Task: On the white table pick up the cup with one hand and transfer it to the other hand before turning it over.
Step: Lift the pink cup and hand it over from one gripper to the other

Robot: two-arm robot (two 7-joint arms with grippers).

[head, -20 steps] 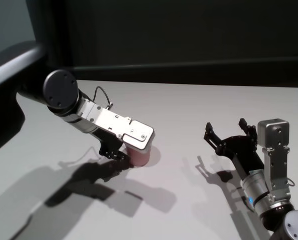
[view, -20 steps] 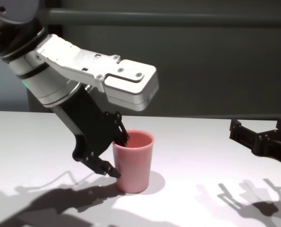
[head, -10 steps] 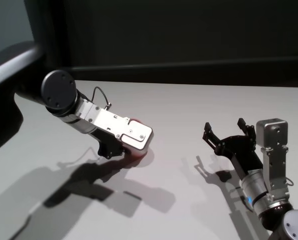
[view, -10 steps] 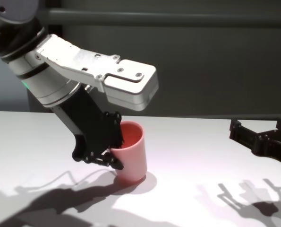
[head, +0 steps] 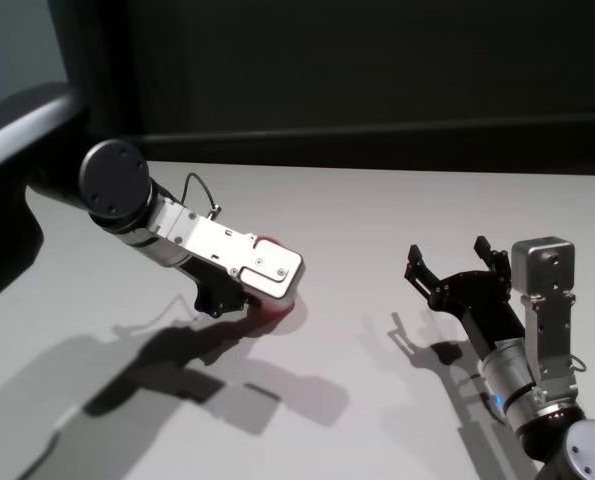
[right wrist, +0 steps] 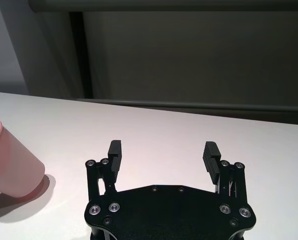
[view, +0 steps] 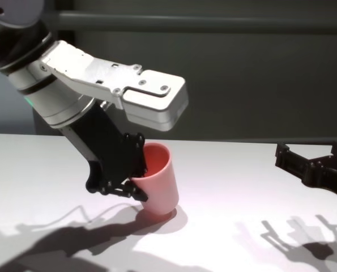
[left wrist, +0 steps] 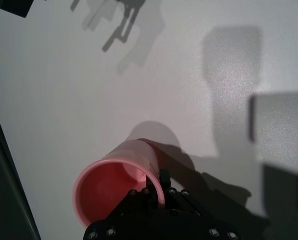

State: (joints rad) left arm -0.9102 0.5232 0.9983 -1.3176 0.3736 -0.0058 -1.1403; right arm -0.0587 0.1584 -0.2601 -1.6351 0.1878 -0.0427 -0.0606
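Left wrist view: cup (left wrist: 119,190) hollow.

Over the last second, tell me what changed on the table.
The left tool shut on the wall of the cup, one finger inside the rim and one outside, and tipped it toward the left arm; its base looks barely off the white table. The right tool stayed open and apart.

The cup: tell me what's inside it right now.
In the left wrist view the cup looks empty: bare pink wall. One finger of the left gripper reaches inside over the rim, jaws shut on the wall. The gripper body covers part of the mouth, and the cup's bottom isn't visible.
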